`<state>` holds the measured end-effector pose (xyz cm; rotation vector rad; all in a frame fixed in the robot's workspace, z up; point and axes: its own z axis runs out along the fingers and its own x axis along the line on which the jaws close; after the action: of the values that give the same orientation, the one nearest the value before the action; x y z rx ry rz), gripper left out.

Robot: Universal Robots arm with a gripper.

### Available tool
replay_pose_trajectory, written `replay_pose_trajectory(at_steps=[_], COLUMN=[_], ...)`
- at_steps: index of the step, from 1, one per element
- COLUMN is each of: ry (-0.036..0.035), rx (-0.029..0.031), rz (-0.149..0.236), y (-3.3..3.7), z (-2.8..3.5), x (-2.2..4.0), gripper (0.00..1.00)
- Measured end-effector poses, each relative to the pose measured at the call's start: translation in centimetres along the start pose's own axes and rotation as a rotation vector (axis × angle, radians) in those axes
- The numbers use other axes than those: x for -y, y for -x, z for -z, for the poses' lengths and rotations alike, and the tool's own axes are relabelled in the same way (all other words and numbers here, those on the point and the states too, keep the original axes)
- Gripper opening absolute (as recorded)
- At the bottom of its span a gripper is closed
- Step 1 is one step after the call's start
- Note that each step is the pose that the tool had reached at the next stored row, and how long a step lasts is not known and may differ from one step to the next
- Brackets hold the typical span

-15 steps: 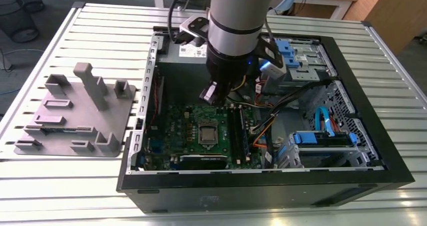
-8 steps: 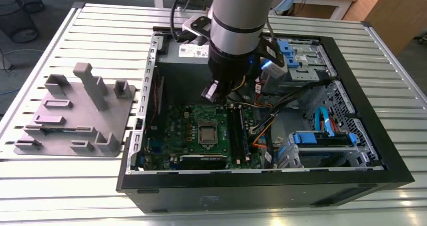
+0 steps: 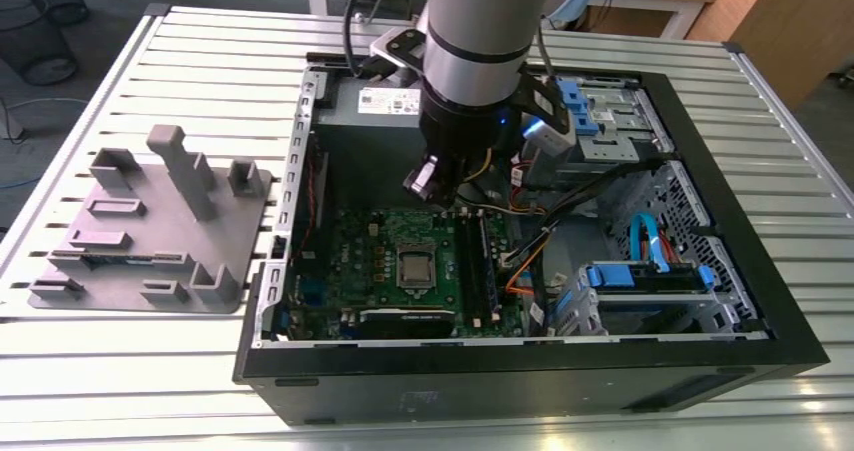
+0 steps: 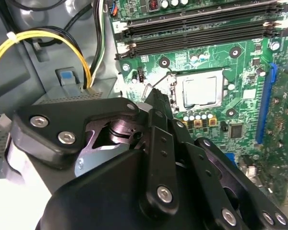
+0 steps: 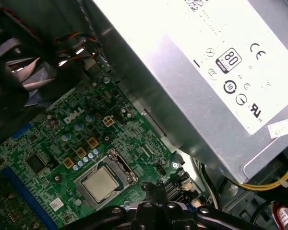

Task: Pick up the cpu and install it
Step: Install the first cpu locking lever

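Observation:
The cpu (image 3: 416, 267) is a small silvery square lying flat in the socket on the green motherboard (image 3: 358, 256), inside the open computer case. Both wrist views show its metal top, the cpu (image 4: 200, 91) and the cpu (image 5: 100, 184), with the socket's metal frame around it. My gripper (image 3: 441, 199) hangs above the board's far edge, close to the power supply and apart from the chip. Its black fingers (image 5: 156, 190) meet at a narrow tip with nothing between them, and the gripper (image 4: 156, 98) points toward the socket's corner.
The grey power supply (image 5: 206, 72) stands close beside the gripper. Memory slots (image 4: 197, 31) and yellow cables (image 4: 43, 38) are nearby. A drive cage with blue clips (image 3: 601, 121) fills the case at the exterior view's right. A grey plastic tray with posts (image 3: 147, 231) lies outside on the slatted table.

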<state>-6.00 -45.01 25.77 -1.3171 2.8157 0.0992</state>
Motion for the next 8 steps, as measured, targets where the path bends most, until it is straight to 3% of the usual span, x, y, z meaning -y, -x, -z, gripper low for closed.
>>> replay_pose_trajectory(at_steps=[8], ry=[-0.002], rx=[0.0016], rz=[-0.034], y=[0.7], z=[-0.2], x=[-0.54], gripper=[0.11])
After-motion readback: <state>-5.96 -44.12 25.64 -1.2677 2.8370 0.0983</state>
